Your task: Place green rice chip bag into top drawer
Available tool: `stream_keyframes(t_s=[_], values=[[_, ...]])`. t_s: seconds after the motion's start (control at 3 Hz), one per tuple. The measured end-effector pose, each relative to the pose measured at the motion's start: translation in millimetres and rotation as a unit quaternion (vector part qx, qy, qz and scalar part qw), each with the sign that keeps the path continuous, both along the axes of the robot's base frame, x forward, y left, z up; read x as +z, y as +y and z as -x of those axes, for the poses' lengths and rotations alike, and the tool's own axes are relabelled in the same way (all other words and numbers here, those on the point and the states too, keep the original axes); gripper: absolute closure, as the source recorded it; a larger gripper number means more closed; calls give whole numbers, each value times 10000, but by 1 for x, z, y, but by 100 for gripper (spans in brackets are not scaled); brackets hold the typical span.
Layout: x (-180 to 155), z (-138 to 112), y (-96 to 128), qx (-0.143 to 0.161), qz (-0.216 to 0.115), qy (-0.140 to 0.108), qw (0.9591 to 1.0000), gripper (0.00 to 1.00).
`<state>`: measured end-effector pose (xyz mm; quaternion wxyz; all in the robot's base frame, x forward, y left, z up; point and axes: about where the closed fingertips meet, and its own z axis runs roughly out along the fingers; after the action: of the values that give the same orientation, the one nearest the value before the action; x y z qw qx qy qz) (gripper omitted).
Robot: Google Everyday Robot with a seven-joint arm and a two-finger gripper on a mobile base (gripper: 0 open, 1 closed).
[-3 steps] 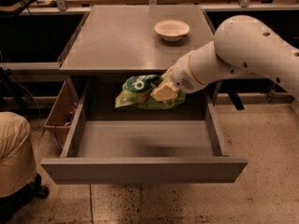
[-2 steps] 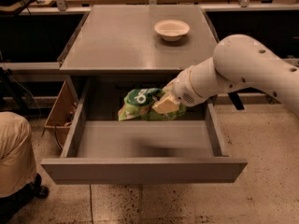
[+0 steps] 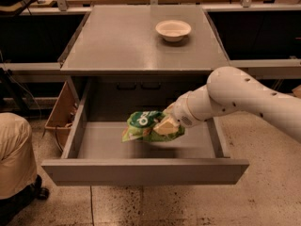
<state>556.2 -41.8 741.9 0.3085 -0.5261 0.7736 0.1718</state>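
One thing has changed, as we read it: the green rice chip bag (image 3: 146, 126), a small wrinkly foil packet with a white round logo, has come almost straight down. A second ago it hung close to the front edge of the flat grey metal counter (image 3: 131, 41). Now it sits lower, still in front of that edge and a little right of its middle, over the open top drawer (image 3: 141, 172), a wide shallow grey metal tray with a long flat front panel.

The tan two-finger gripper (image 3: 164, 125), at the end of the rounded white arm (image 3: 244, 95), is clamped on the bag's right end and carries it. We judge the bag is not yet resting on the drawer floor, since a shadow lies beneath it.

That puts the task near its end: a short further descent, then letting go, should do it. The round white bowl (image 3: 173, 29) near the counter's back right corner has not moved.
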Motion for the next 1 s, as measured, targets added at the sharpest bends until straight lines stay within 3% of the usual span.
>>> stream_keyframes(t_s=[0.67, 1.0], values=[[-60, -26, -3, -95, -5, 48, 9999, 100], [-75, -42, 0, -90, 1, 66, 9999, 87]])
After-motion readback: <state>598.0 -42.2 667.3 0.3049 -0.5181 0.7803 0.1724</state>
